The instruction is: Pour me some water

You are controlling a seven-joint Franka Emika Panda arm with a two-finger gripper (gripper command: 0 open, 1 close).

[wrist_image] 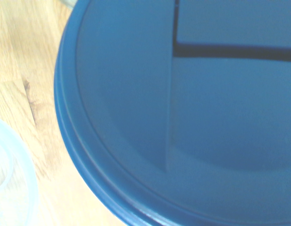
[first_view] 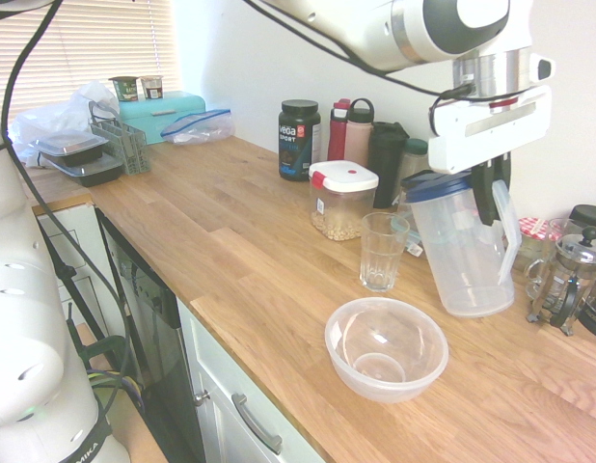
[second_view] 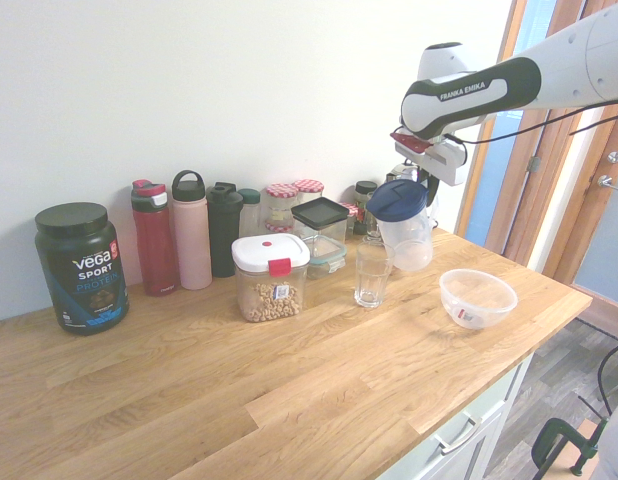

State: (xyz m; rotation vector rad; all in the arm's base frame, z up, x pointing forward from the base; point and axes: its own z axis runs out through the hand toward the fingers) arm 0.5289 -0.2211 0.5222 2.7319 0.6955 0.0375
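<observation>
1. Tilting toward the glass [first_view: 383, 251] at picture centre, the jug [first_view: 462, 246] hangs right of centre; the gripper [first_view: 493, 183] is clamped on its handle; the little water [first_view: 476, 294] sits low inside
2. Second exterior view: jug [second_view: 402, 225] just right of glass [second_view: 373, 275], lid leaning glassward, bowl [second_view: 477, 297] further right
3. Wrist view: blue lid [wrist_image: 183, 113] fills the frame, bowl rim [wrist_image: 9, 174] lower left

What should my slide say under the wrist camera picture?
Looking down on the jug's dark blue lid above the wooden counter.
</observation>
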